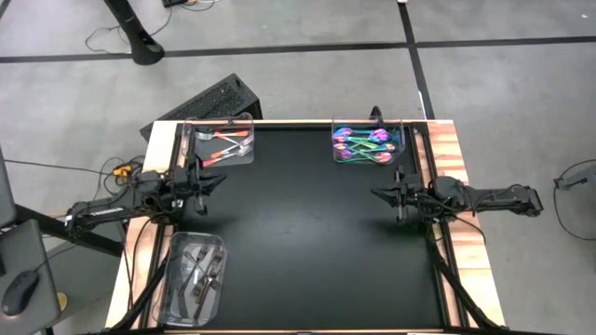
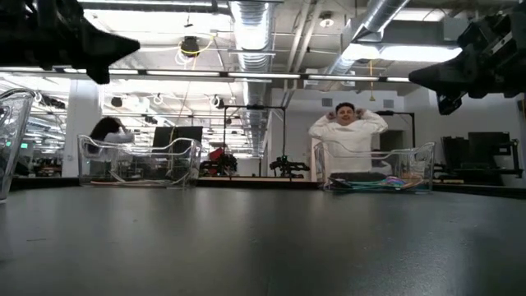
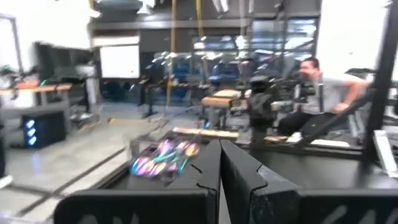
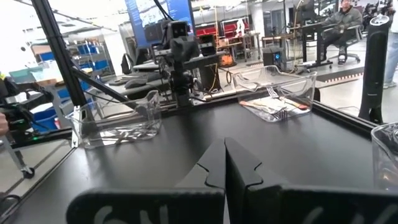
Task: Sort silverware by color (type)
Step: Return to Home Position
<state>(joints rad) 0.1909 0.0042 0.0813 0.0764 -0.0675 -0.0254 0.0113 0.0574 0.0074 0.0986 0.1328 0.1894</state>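
silverware [image 1: 363, 143] well apart from both pincers [image 1: 214, 181]

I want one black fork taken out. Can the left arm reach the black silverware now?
Probably yes: the left gripper, shut, hangs near the open-topped clear tray holding the black silverware, with nothing between them.

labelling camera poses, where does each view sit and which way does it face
high: overhead, straight down on the table; both arms, left pincer, right pincer.
low: table height, level toward the iridescent silverware; arms at upper corners.
left wrist: across at that silverware; own pincer shut.
right wrist: across at coppery silverware; own pincer shut.
shared: high, low, left wrist show iridescent silverware.
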